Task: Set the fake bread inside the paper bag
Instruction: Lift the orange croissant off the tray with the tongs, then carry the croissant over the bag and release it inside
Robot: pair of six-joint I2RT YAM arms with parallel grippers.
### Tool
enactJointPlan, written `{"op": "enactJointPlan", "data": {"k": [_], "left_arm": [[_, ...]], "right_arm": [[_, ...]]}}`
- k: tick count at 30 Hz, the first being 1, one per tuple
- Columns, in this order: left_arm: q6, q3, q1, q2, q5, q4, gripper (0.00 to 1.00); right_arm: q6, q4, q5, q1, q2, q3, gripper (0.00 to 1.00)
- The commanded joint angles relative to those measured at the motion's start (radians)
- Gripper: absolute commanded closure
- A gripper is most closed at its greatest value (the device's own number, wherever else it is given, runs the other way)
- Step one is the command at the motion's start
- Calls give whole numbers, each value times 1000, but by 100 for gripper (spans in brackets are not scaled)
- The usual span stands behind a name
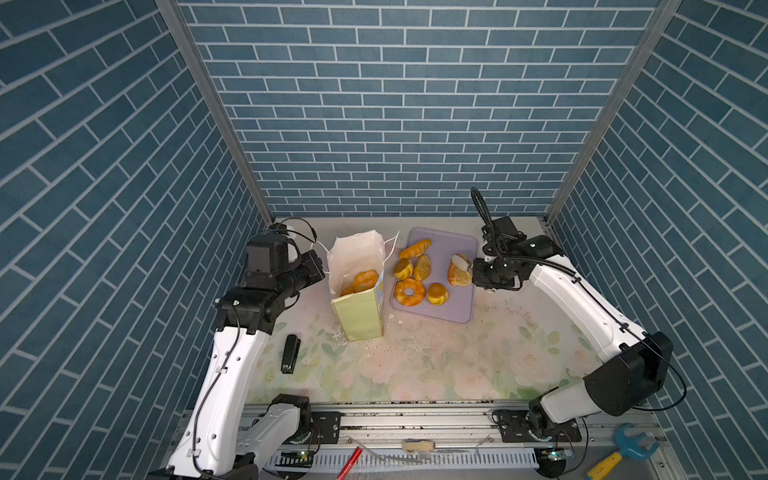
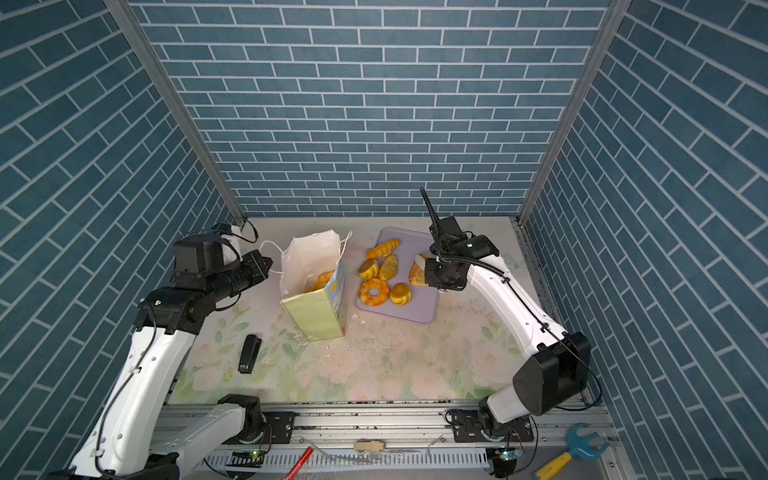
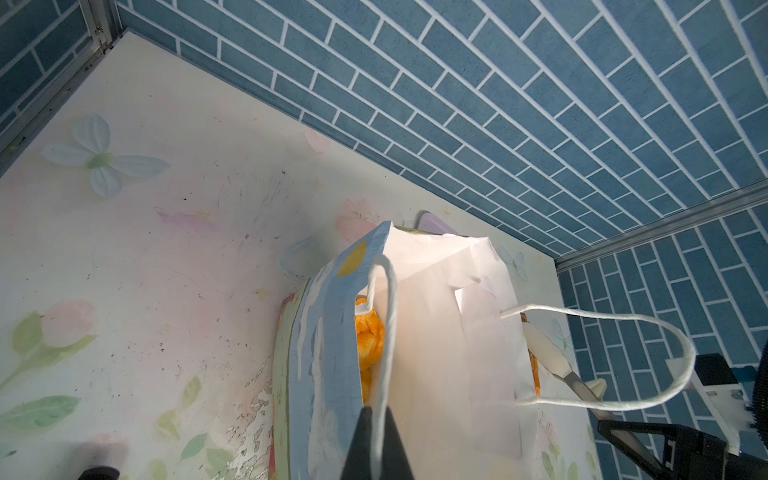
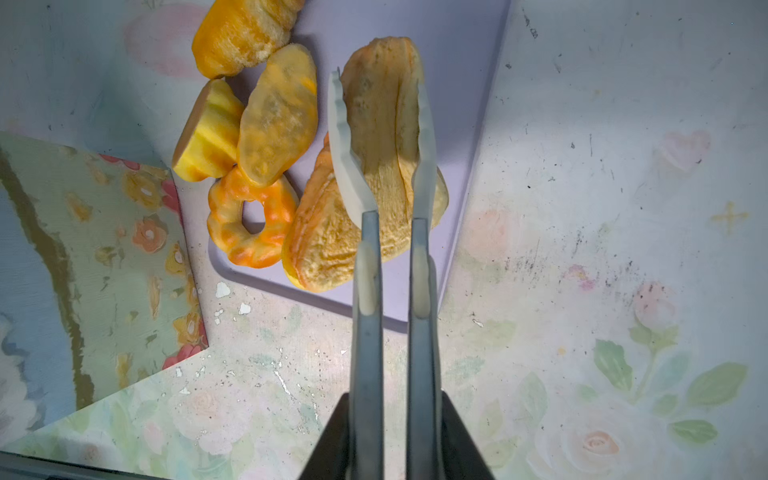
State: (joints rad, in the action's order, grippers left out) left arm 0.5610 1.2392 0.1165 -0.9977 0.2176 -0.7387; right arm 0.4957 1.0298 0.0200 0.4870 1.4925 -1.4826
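Right end effector (image 4: 379, 83) pinching a fake bread wedge (image 4: 382, 141) at the lilac tray (image 1: 459, 309) edge farthest from the paper bag (image 1: 360, 318). Five loose pieces (image 1: 409, 292) lie between. Left end effector (image 3: 376, 411) clamped on the bag's cord handle (image 3: 384, 332). Bread inside bag (image 1: 365, 280), probably two pieces. Stapler (image 1: 290, 354) left of bag, open bench (image 1: 415, 361) in front.

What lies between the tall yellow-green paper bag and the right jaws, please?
On the flat lilac tray: an orange ring doughnut, two round buns, an oval loaf, in both top views.
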Motion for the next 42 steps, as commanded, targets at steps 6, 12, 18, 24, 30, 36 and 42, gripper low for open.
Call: {"op": "enactJointPlan", "data": {"k": [6, 12, 18, 24, 30, 36, 42], "left_arm": [[-8, -12, -1, 9, -2, -6, 100], [-8, -15, 0, 10, -1, -4, 100], [-7, -15, 0, 8, 3, -2, 100], [-6, -11, 0, 10, 4, -2, 100], [-1, -13, 0, 10, 8, 0, 100], [1, -6, 0, 11, 6, -9, 100], [3, -8, 0, 15, 3, -13, 100]], "right_arm": [[-43, -42, 33, 2, -68, -125, 81], [-57, -47, 90, 3, -95, -186, 82], [-69, -74, 135, 7, -134, -235, 83], [-99, -65, 170, 36, -137, -368, 83], [-182, 3, 162, 141, -30, -623, 83], [-273, 87, 137, 301, 140, -853, 83], [-311, 85, 106, 430, 243, -886, 82]]}}
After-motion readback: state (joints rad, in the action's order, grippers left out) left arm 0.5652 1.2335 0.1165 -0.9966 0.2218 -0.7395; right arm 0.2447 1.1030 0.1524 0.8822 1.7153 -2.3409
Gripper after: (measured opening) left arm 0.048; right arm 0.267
